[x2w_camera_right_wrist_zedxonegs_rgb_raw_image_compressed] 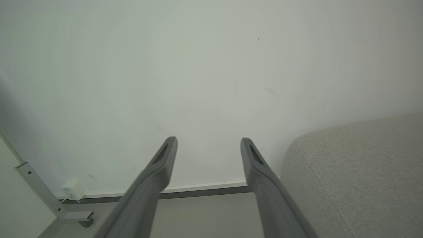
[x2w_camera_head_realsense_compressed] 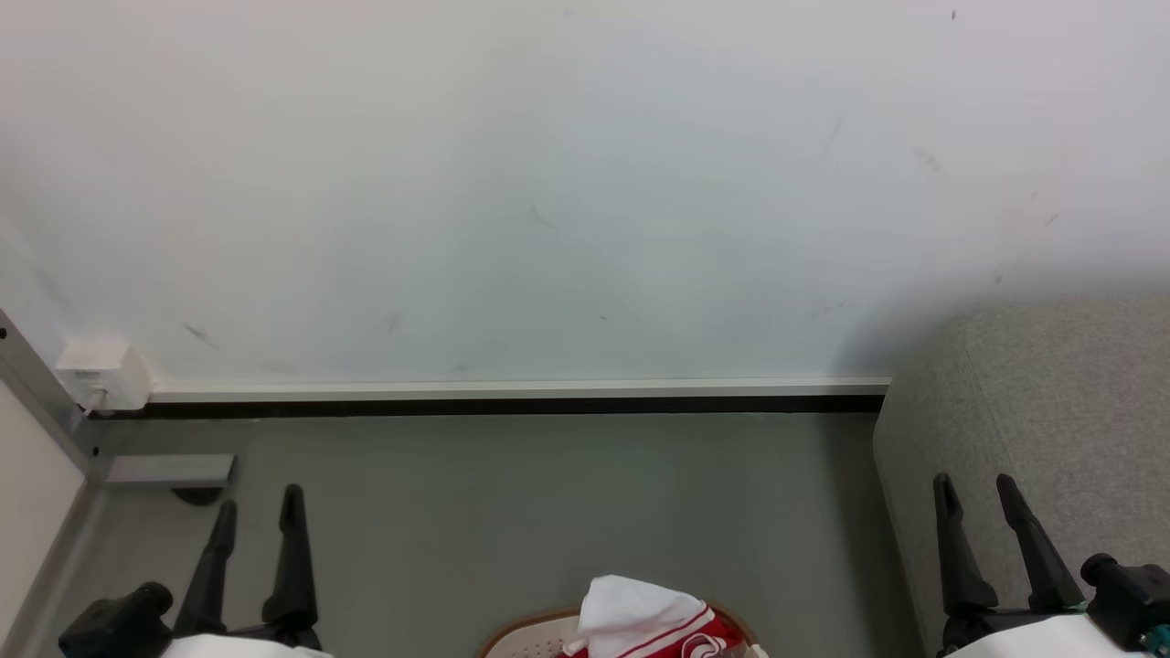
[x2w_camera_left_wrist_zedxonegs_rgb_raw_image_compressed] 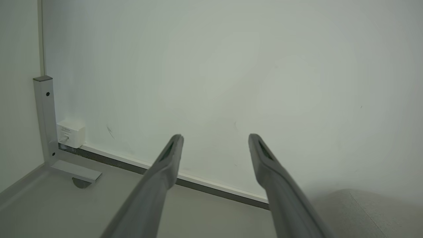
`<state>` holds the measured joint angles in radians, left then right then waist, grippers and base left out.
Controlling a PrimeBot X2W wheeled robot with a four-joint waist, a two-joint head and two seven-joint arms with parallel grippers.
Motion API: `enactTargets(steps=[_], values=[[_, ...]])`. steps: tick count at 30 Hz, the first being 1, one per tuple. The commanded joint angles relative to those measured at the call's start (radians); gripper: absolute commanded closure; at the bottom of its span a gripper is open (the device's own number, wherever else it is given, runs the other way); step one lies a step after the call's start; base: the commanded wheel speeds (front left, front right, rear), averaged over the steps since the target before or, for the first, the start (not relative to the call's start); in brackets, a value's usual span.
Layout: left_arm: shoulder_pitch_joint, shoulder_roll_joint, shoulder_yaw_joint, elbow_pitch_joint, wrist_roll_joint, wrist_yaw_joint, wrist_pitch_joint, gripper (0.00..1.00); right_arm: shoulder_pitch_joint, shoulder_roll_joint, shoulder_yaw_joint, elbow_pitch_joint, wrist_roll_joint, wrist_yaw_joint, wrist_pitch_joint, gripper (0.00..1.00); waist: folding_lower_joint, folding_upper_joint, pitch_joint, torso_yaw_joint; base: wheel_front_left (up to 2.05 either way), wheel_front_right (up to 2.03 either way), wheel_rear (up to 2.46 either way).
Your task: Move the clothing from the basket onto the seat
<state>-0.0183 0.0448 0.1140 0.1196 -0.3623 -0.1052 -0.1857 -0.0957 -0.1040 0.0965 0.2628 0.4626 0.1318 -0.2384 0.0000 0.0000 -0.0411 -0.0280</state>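
At the bottom centre of the head view, a soft heap of red sports clothing with white trim and a white fold on top [x2w_camera_head_realsense_compressed: 644, 621] sits piled in a rounded white perforated plastic basket with a tan-brown rim [x2w_camera_head_realsense_compressed: 512, 632]. The basket stands on the grey floor [x2w_camera_head_realsense_compressed: 548, 493], in front of a pale wall [x2w_camera_head_realsense_compressed: 548, 183]. To the right, well apart from the basket, is the rounded padded corner of a large grey woven-fabric seat [x2w_camera_head_realsense_compressed: 1051, 393].

The left gripper [x2w_camera_head_realsense_compressed: 259, 503] hangs at lower left and the right gripper [x2w_camera_head_realsense_compressed: 974, 484] at lower right, just in front of the seat. Both have their long dark fingers spread wide and hold nothing.

The fabric looks light, limp and easily bunched, not fragile or slippery. It will likely drape and trail when lifted. The raised white fold at the top of the heap seems the best place to pinch, with enough cloth gathered that the garment does not slip free.
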Motion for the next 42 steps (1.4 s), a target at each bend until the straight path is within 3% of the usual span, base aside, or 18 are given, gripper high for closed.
enactTargets(steps=[1,31,42], values=[[0.005,0.009,0.003,-0.01,0.031,-0.006,-0.006,0.0,-0.013,-0.001,-0.005,-0.001,-0.028,-0.001,-0.005,0.0,0.0,0.0,0.0,0.0,0.0,0.0,0.0],[0.025,0.009,0.016,-0.003,0.281,-0.01,-0.066,0.0,-0.025,0.042,-0.033,0.024,-0.289,-0.002,-0.022,0.0,0.0,0.0,-0.011,-0.021,0.0,0.0,0.0],[0.024,0.009,0.023,0.019,0.325,-0.015,-0.079,0.0,-0.018,0.052,-0.037,0.026,-0.34,-0.002,-0.025,0.0,0.0,0.0,-0.013,-0.026,0.0,0.0,0.0]])
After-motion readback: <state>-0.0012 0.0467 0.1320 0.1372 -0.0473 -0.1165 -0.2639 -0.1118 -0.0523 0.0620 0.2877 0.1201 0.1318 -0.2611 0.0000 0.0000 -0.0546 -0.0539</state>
